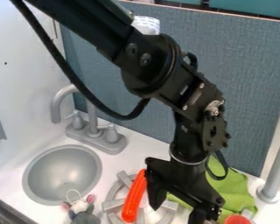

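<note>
1. Blue-gray panel [247,65]: upright bkgd, behind the counter.
2. White counter [143,146]: runs across the view's lower part, in front of the panel.
3. Black arm [116,41]: comes in at top left, slants down to center-right; a black cable loops beside it.
4. Round gray sink [62,175]: set in the counter, lower L.
5. Bright green cloth [235,192]: rumpled on the counter, lower R, partly hidden behind the gripper.
6. Black gripper [176,214]: hangs over the stove burner at bottom, R of center. Fingers well apart, wide gap btwn; holding nothing.
7. Gray burner [113,204]: on the counter, R of the sink; partly covered by the gripper & the red-orange piece.
8. Gray tap [98,138] w/ 2 handles: behind the sink, curved spout toward its side.
9. Gray post [277,175]: upright on a round base, far R.
10. Red-orange piece [133,199]: long, narrow, rounded end; lies at a slant across the burner, just L of the gripper's near finger. Can't tell if they touch.
11. Plush mouse [84,212]: gray/white w/ pink ears, btwn sink & burner at the bottom edge, partly cut off.
12. Red round thing [237,220]: bottom edge, by the cloth, partly cut off.
</note>
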{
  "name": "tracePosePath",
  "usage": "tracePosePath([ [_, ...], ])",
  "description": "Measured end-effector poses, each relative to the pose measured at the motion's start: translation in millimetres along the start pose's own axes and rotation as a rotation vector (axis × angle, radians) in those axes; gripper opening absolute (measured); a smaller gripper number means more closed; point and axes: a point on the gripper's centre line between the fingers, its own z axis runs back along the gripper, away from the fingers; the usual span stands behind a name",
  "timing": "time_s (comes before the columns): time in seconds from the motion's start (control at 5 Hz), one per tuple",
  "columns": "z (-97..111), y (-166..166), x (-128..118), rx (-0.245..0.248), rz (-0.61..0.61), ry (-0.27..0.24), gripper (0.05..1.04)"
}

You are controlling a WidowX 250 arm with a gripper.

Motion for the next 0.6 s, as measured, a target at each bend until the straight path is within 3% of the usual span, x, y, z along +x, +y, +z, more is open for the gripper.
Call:
tracePosePath([
  [0.2, -5.8, 0.7, -2.6, 0.007, -0.001, 0.020, 1.002],
  [0.6, -8.9, 53.9, 12.1, 0.012, 0.189, 0.002, 1.002],
])
